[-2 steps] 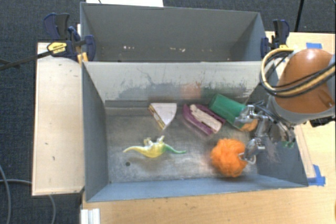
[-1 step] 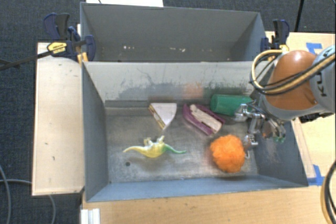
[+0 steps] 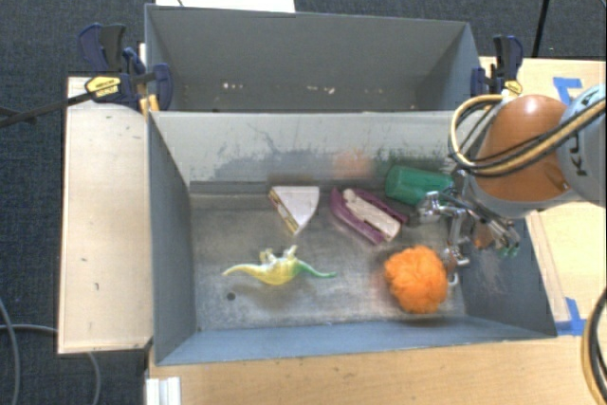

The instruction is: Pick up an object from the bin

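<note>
The gripper (image 3: 454,244) is down low at the right end of the bin (image 3: 173,242), and honestly whether it's open or closed can't be made out from this angle, since the metal bits at its tip just blur together against the grey wall. Nothing can be seen gripped in it. Closest to it is an orange fuzzy ball (image 3: 415,280), sitting on the bin floor toward the front right corner, with the gripper just beside its upper right edge; touching or a hair apart, hard to say. Up behind the gripper, near the back wall, a green cylinder (image 3: 412,183) lies on its side, its right end tucked in by the wrist. Left of that there's a purple tray-like piece (image 3: 356,218) lying at a slant with something pale pinkish on top of it. Further left, a cream wedge-shaped block (image 3: 295,204) points down toward the front. Well apart from all of that, toward the front left, a yellow-green toy dinosaur (image 3: 275,269) lies flat on the floor with its tail stretched out to the right. Above the gripper the arm carries its rounded orange cover (image 3: 520,164), looped by yellow and dark cables — it hangs over the bin's right rim.
</note>
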`<state>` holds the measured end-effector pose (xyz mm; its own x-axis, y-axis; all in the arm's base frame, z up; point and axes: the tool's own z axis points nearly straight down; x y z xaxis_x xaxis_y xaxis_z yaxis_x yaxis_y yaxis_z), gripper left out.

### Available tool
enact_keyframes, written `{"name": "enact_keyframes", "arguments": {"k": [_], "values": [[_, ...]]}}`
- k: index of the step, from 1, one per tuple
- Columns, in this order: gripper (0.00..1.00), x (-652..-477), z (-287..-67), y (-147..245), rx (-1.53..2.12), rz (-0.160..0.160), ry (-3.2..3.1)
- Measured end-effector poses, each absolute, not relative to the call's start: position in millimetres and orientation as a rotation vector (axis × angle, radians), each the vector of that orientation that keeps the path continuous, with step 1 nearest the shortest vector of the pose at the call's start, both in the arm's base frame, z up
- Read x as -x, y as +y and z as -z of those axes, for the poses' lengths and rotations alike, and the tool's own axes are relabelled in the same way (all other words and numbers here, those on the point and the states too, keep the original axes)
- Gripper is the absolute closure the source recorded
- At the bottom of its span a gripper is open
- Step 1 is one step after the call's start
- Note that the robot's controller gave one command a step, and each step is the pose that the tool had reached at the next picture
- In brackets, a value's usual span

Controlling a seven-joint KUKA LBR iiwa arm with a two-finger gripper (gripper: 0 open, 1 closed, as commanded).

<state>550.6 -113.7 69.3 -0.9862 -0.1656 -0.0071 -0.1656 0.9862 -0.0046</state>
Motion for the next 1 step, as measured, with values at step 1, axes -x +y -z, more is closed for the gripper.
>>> {"name": "enact_keyframes", "arguments": {"k": [1], "values": [[0.00, -524.7, -76.4, -101.0, 0.543, 0.004, 3.087]]}}
